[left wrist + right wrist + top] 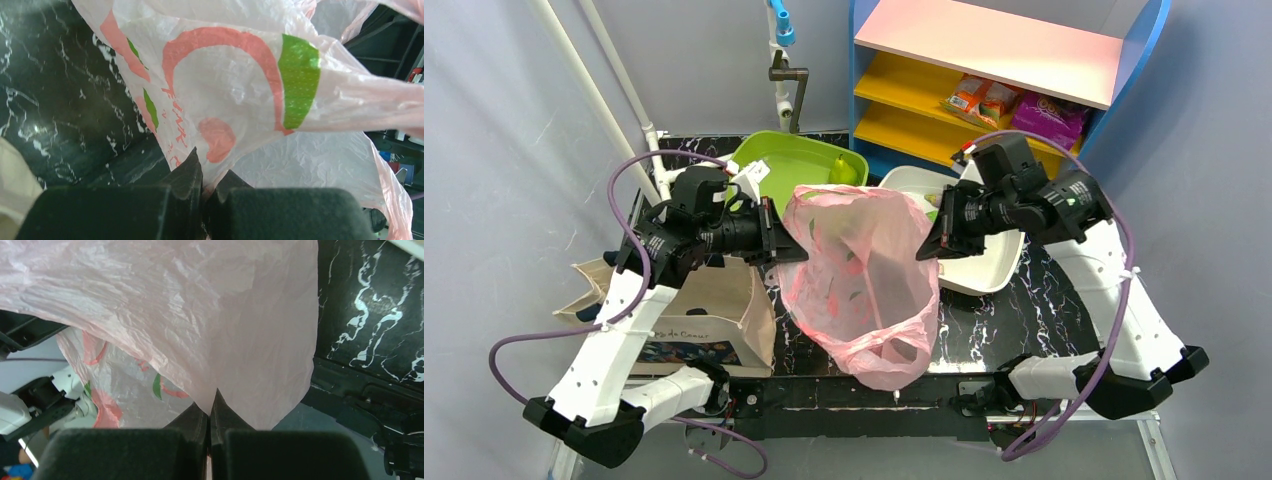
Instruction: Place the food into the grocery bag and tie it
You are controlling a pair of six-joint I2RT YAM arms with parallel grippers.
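Note:
The pink grocery bag [859, 280] hangs stretched between my two grippers above the middle of the black table. My left gripper [786, 245] is shut on the bag's left rim; in the left wrist view [210, 172] the plastic [225, 90] is pinched between the jaws. My right gripper [927, 240] is shut on the right rim, also pinching the plastic [200, 315] in the right wrist view [212, 400]. A yellow-green pear [844, 171] lies in the green bin behind the bag. The eggplant is hidden and the long green vegetable is partly hidden.
A green bin [774, 160] and a white tray [984, 265] stand behind the bag, the tray to the right. A beige canvas tote [709, 320] lies at the near left. A blue shelf [984, 70] with snack packets stands at the back right. White poles [609, 100] rise at the back left.

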